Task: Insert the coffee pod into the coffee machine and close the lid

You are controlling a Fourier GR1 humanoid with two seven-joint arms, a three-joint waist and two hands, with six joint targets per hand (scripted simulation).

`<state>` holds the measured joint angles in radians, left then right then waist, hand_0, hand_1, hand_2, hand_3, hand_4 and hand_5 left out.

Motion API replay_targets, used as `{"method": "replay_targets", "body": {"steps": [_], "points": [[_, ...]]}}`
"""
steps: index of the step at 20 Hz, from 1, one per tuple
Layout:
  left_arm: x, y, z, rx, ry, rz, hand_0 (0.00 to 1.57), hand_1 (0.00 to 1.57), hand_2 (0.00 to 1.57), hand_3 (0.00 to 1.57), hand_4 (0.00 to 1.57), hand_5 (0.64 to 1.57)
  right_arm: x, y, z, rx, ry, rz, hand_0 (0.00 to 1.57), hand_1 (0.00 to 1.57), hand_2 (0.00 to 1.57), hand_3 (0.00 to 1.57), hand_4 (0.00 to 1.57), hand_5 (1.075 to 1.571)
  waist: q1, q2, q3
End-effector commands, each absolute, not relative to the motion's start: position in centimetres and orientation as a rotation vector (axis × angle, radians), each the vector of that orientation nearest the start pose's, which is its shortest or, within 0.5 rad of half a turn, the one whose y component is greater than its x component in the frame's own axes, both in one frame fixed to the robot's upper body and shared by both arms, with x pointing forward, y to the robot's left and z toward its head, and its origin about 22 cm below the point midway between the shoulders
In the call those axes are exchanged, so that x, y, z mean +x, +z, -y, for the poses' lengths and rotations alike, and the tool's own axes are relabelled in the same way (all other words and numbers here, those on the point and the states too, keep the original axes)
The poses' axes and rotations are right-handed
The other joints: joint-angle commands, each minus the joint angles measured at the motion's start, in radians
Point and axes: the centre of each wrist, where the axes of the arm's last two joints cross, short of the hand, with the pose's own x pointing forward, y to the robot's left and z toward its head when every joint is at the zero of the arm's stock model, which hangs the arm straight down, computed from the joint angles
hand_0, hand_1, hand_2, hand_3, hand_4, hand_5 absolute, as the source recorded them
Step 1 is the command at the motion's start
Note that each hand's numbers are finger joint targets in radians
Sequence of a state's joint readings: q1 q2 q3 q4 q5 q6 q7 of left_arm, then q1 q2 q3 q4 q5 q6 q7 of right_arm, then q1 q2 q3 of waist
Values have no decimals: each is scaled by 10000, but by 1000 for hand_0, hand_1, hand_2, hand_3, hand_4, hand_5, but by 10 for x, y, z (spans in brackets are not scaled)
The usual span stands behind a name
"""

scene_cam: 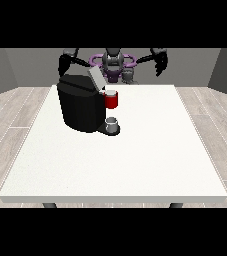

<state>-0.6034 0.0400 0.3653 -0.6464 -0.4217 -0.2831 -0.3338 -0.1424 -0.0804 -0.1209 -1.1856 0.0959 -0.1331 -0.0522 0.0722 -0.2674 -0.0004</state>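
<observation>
Coffee machine (80, 107) near table (135, 165) far-left edge, lid (96, 77) up; both robot hands' fingers unreadable.

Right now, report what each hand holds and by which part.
Nothing is held. The hand at the view's right hangs raised off the table, and the hand at the view's left is behind the coffee machine, fingers unclear.

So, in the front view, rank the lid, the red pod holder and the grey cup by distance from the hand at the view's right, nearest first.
1. Red pod holder: on the machine's front, nearest the hand at the view's right.
2. Lid: raised at the machine's top, higher up.
3. Grey cup: on the machine's base, lowest and farthest.
</observation>
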Motion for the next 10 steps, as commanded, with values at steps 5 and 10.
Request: {"method": "replay_targets", "body": {"steps": [5,10], "points": [[342,-64,-241,-1441,-3179,13904,0,0,0,0,390,1571,300,2,265,-1866,1108,15031,0,0,0,0,196,1571,669,-608,6],[336,-60,-226,-1664,-3219,13851,0,0,0,0,411,1571,314,26,295,-2114,1896,15107,0,0,0,0,80,1571,905,-387,9]]}}
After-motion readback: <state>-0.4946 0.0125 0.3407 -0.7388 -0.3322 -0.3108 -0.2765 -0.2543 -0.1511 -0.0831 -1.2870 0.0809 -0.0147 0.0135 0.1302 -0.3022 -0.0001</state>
